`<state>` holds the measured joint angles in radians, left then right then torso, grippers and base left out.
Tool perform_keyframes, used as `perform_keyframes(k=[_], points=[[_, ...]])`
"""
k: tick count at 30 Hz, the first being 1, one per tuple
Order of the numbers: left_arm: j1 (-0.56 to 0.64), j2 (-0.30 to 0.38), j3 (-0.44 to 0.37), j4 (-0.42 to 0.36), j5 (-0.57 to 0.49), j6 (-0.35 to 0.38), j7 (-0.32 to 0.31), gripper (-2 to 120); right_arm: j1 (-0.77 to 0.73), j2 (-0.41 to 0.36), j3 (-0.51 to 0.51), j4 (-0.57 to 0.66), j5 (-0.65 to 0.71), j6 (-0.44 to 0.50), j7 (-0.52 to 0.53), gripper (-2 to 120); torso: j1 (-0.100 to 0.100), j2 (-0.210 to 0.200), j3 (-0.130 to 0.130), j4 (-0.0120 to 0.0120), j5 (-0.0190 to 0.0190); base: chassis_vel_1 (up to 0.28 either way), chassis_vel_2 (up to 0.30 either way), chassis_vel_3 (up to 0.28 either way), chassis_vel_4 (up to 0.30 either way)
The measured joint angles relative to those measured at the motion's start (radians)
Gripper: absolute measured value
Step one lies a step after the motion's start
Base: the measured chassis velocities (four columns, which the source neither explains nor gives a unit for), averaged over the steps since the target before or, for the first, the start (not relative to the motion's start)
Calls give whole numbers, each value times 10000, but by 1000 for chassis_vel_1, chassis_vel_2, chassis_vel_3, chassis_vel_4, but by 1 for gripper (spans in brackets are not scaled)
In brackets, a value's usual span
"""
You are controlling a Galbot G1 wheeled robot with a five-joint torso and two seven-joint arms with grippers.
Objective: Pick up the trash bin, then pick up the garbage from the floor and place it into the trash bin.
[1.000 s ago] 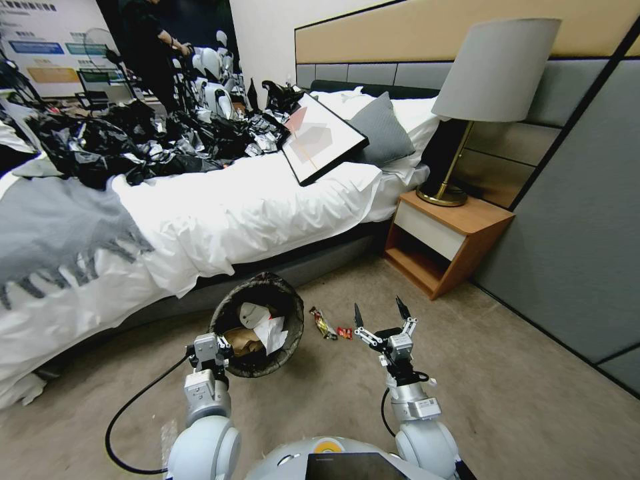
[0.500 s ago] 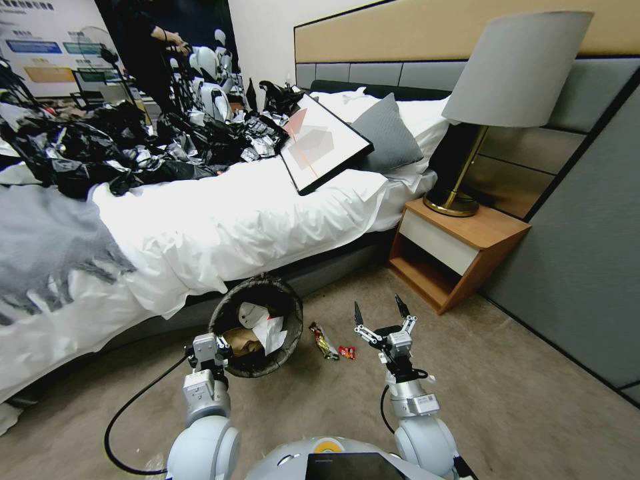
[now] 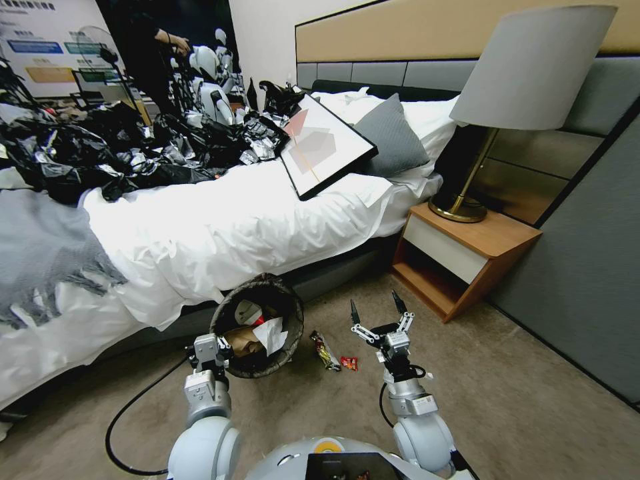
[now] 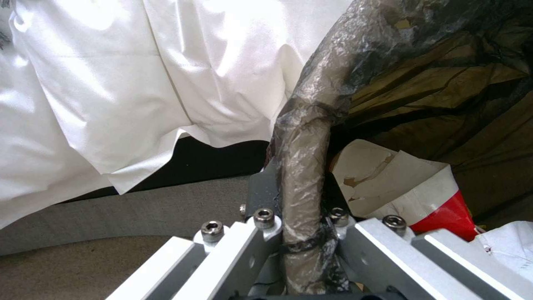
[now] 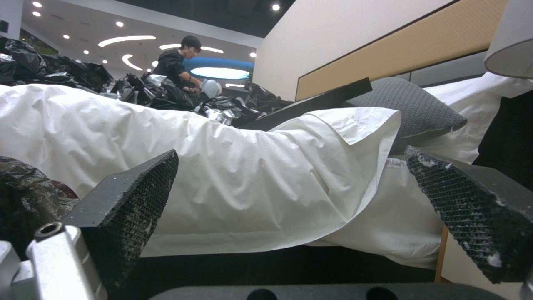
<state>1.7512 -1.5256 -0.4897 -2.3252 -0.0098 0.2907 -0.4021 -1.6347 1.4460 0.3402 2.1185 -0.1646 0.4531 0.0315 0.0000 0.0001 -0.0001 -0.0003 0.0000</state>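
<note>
Holding the trash bin (image 3: 259, 327) by its rim, the left pincer (image 3: 212, 352) is clamped over the edge where the black liner (image 4: 302, 166) folds across it; the left wrist view shows the rim pinched between the two jaws. Gripped at that single point on its near side, the bin hangs tilted off the carpet (image 3: 520, 400), its mouth turned up and toward the robot, just in front of the bed (image 3: 220, 220). That attitude keeps the opening presented for loading. Inside the bin lie a white paper sheet (image 3: 271, 335), a brown paper bag (image 3: 241, 340) and a red-and-white packet (image 4: 422, 196).

The right pincer (image 3: 381, 315) is spread wide with nothing between its pads (image 5: 133, 208), raised above the floor and pointing forward toward the bed. It stands just beside two pieces of garbage not yet collected: a yellow snack packet (image 3: 325, 350) and a small red packet (image 3: 349, 363), both flat on the carpet between the bin and the right arm. In my judgement the wide opening is a ready posture for reaching down onto one of these.

Noted nearby: bedside cabinet (image 3: 467, 260) with lamp (image 3: 527, 80), well apart from the litter; a heap of black plastic bags (image 3: 120, 153) lies on the bed
</note>
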Motion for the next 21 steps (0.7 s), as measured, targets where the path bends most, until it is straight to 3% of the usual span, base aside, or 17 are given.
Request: perform_keyframes(k=[12, 14, 16, 18, 19, 21], points=[[151, 17, 80, -146, 79, 0, 0, 0, 599, -619, -267, -133, 401, -1226, 284, 100, 0, -1, 0, 0, 1, 0, 0, 0, 0], [245, 24, 64, -172, 99, -22, 0, 0, 994, -952, -690, -316, 1155, -2204, 475, 100, 0, -1, 0, 0, 1, 0, 0, 0, 0], [263, 23, 58, -180, 105, -26, 0, 0, 1119, -1033, -790, -385, 1409, -2525, 499, 100, 0, 0, 0, 1, 0, 0, 0, 0, 0], [286, 7, 46, -202, 134, -28, 0, 0, 1560, -1285, -1075, -697, 2113, -3685, 393, 100, 0, 0, 0, 0, 1, 0, 0, 0, 0], [286, 7, 46, -202, 134, -28, 0, 0, 1560, -1285, -1075, -697, 2113, -3685, 393, 100, 0, 0, 0, 0, 1, 0, 0, 0, 0], [294, 0, 35, -221, 176, -29, 3, 0, 2070, -1545, -1234, -1174, 2686, -5037, 114, 100, 0, -1, 1, 1, 2, 0, 0, 0, 0]])
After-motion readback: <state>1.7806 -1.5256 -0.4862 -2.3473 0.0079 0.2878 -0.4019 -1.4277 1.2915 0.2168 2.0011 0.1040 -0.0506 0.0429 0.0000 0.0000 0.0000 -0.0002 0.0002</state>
